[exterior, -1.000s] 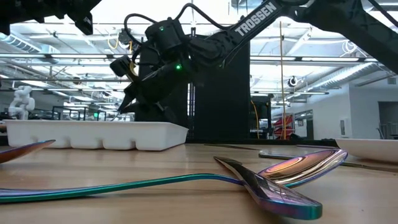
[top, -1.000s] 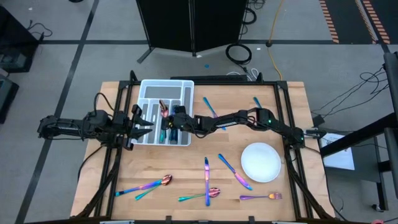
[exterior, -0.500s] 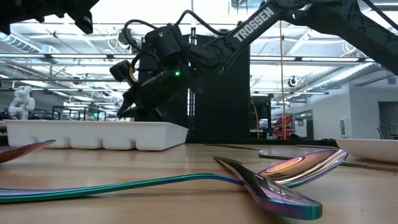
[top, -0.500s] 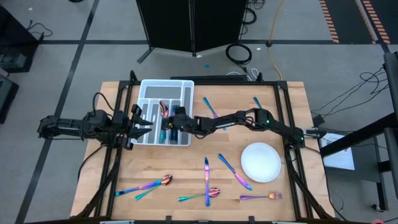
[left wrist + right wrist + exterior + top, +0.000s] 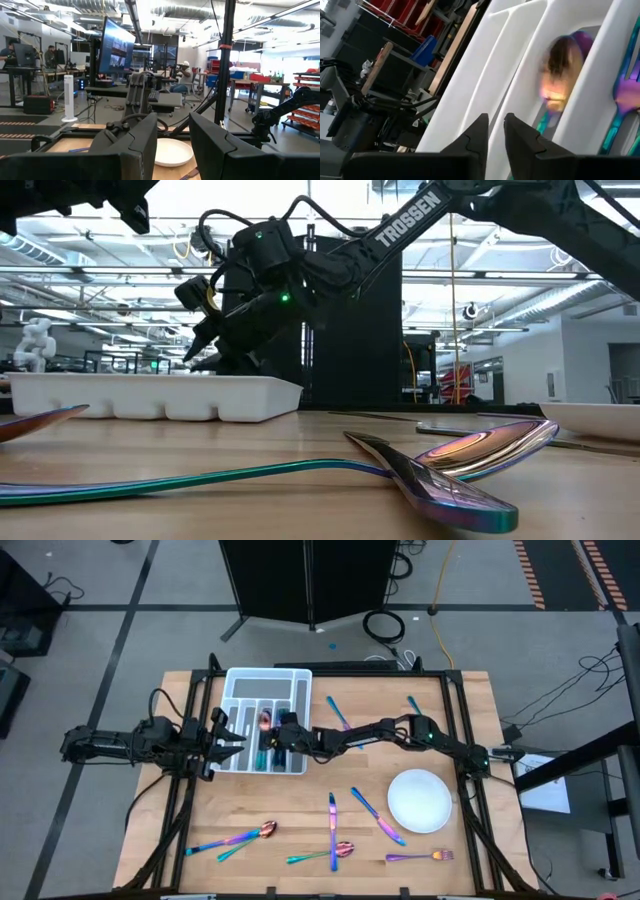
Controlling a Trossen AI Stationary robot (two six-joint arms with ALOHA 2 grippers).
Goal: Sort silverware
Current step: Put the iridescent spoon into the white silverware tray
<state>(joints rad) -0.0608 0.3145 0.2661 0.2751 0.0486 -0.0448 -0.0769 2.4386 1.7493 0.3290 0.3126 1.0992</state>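
My right gripper (image 5: 272,736) hangs over the white tray (image 5: 296,676) in the upper left of the high view, jaws a crack apart and empty; a spoon (image 5: 559,90) lies in the slot below. My left gripper (image 5: 232,741), beside the tray, stands part open, holding nothing. Loose silverware (image 5: 377,816) lies along the bottom: I judge it light, stiff and slick, best pinched mid-handle.

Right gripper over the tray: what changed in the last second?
The right gripper has just parted its fingers and let go of a spoon, which now lies loose in a middle compartment of the white tray, beside a fork. The arm dipped slightly toward the tray. The left gripper stayed open by the tray's left edge; the silverware on the table and the plate did not move.
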